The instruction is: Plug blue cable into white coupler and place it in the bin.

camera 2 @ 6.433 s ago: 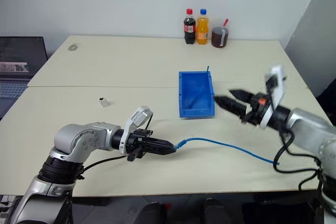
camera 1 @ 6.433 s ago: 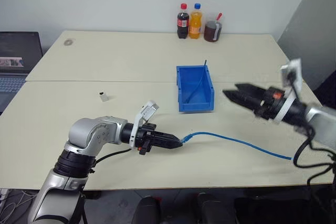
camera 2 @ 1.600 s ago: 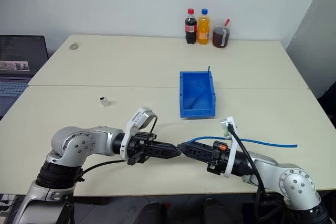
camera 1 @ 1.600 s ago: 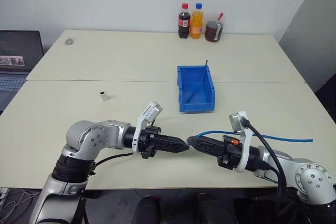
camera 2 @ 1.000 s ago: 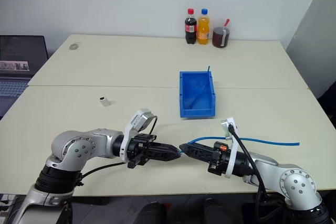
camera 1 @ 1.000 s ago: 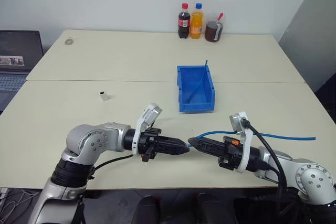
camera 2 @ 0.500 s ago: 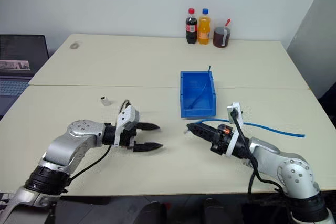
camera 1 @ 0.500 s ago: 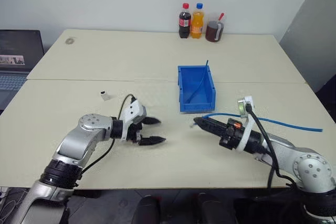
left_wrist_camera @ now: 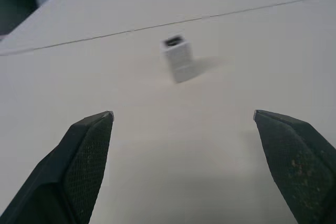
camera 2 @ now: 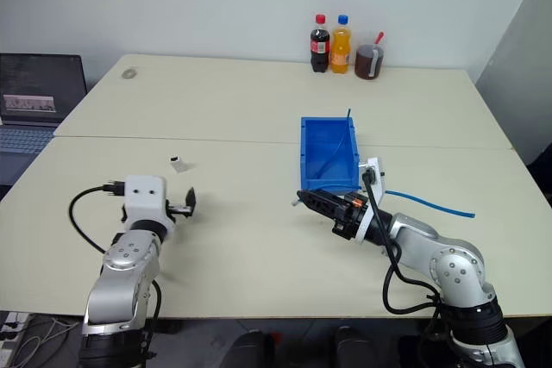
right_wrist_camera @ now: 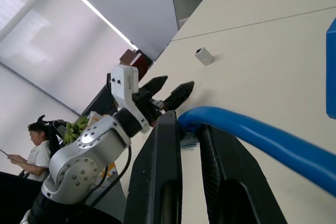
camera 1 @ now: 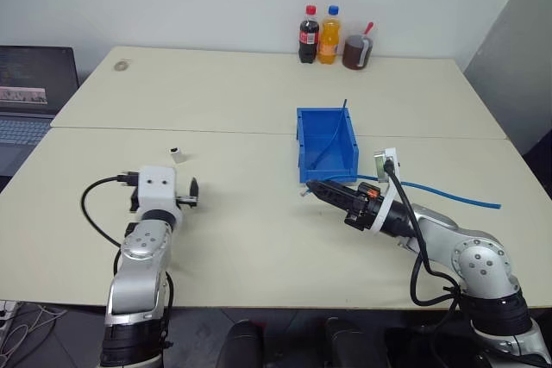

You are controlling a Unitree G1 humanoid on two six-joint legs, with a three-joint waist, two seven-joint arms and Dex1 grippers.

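Note:
The blue cable (camera 1: pixel 440 192) runs from the right side of the table to my right gripper (camera 1: pixel 311 187), which is shut on its plug end just in front of the bin (camera 1: pixel 326 175). In the right wrist view the cable (right_wrist_camera: pixel 247 132) sits pinched between the two fingers (right_wrist_camera: pixel 164 171). The white coupler (camera 1: pixel 176 154) stands on the table to the left. My left gripper (left_wrist_camera: pixel 182 113) is open and empty, pointing at the coupler (left_wrist_camera: pixel 176 56) a short way ahead of it. Another thin blue cable (camera 1: pixel 330 138) lies in the bin.
Two bottles (camera 1: pixel 316 34) and a cup (camera 1: pixel 354 51) stand at the table's far edge. A laptop (camera 1: pixel 26 92) sits off the left side, and a small round disc (camera 1: pixel 123 64) lies at the far left. A person (right_wrist_camera: pixel 35 148) is seated off the table's left side.
My left gripper let go of the cable's end, opened wide and swung left to face the coupler. The right gripper carried the cable forward toward the bin's front.

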